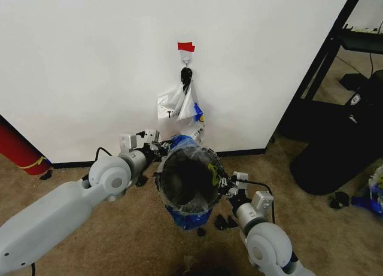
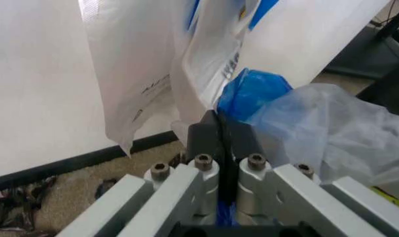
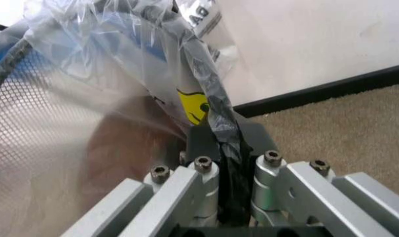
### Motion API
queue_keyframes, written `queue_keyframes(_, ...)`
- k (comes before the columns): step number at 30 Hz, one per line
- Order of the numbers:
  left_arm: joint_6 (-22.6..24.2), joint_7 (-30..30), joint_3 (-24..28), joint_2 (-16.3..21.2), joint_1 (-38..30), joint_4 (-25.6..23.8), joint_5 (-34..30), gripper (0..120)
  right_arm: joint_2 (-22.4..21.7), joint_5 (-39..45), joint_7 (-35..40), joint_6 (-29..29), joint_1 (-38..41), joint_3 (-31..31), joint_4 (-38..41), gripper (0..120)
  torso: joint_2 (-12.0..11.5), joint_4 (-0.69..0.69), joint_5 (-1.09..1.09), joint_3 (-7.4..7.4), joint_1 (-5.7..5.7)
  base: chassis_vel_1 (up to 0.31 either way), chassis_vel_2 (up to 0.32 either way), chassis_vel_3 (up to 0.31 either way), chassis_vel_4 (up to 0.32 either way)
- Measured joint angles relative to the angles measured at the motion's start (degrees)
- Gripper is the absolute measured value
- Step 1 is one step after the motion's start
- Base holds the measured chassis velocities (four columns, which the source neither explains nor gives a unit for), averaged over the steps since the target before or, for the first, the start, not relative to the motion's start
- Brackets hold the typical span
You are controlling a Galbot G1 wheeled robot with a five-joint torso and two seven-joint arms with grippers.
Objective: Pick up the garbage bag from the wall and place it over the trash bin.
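Both hands, left hand [image 2: 219, 136] and right hand [image 3: 227, 143], pinch crinkly translucent garbage bag [image 1: 197, 149] film over the round mesh trash bin [image 3: 28, 98].

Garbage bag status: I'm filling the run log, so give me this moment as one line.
garbage bag: stretched over trash bin rim | left gripper: shut on bag | right gripper: shut on bag | second bag: on wall hook

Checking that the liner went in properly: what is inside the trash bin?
Translucent garbage bag plastic drapes over the trash bin rim and lines its mesh wall. The bin's inside looks dark; its bottom cannot be seen.
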Motion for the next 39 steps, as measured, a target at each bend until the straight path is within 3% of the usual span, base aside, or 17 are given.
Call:
queue_keyframes(21,3.5,5.5,1.56,-0.32,-0.41,9.55,-1.25,0,-0.64,2.19,-0.67,0.22,0.54,-0.18,0.73,1,0.0,0.0,0.0,0.0,0.0,0.0,0.0,0.0,0.0)
queue_keyframes(32,3.76,5.66,1.65,-0.67,0.47,10.16,-0.23,0,-0.59,2.58,-0.64,0.22,0.65,-0.2,0.39,1,0.0,0.0,0.0,0.0,0.0,0.0,0.0,0.0,0.0)
queue_keyframes(39,5.58,2.91,-0.84,0.01,2.11,7.66,3.65,24,0.21,4.31,0.76,-0.16,0.73,-0.21,-0.32,1,0.0,0.0,0.0,0.0,0.0,0.0,0.0,0.0,0.0)
